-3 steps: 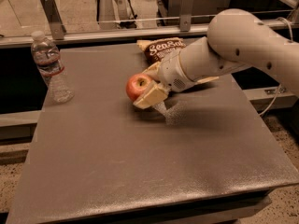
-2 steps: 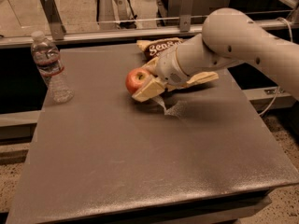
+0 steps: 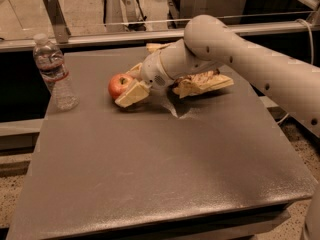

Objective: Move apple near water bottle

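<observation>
- Counter (image 3: 150, 174), grey: water bottle (image 3: 55, 76) stands at 9 o'clock, close to the left edge.
- Apple (image 3: 117, 84), left of centre, clamped in the tool (image 3: 125, 87); short gap to the bottle, set-down and release judged outstanding.
- Open run toward 9 o'clock; snack bag (image 3: 202, 83) lies at 3 o'clock of the apple.

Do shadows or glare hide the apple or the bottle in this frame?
Camera view: dim, warm light. The tool, left of table centre, grips the apple and casts a soft shadow on the table. The apple and the water bottle are plainly visible, with no strong glare.
</observation>
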Tool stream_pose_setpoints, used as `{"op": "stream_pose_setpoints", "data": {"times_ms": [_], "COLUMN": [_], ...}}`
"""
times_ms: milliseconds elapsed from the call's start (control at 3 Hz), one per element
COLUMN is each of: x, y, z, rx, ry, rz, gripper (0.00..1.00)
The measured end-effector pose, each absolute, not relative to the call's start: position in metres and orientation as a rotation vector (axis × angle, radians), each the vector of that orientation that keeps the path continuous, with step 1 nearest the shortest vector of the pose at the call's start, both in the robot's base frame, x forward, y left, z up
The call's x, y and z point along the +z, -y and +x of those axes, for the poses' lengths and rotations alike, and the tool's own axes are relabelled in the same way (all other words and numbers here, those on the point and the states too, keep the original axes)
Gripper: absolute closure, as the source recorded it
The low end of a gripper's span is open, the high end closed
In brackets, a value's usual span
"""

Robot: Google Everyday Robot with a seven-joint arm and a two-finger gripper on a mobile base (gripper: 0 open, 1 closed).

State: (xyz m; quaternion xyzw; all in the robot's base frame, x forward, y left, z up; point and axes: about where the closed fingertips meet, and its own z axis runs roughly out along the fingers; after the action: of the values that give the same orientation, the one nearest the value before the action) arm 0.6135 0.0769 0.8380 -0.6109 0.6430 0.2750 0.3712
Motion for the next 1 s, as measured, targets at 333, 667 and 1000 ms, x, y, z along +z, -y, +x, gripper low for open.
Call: {"op": "stream_pose_setpoints", "data": {"times_ms": [333,667,1000], "x": [0.837,0.843,0.849], "y": [-0.110,-0.130,-0.143], "z": [0.620,0.624,0.624], "rx": [0.782,0.823,0.859], "ry": [-1.615,-1.585,-1.564], "rz": [-1.612,-1.653,-1.691], "gripper": [1.00,1.00,1.00]}}
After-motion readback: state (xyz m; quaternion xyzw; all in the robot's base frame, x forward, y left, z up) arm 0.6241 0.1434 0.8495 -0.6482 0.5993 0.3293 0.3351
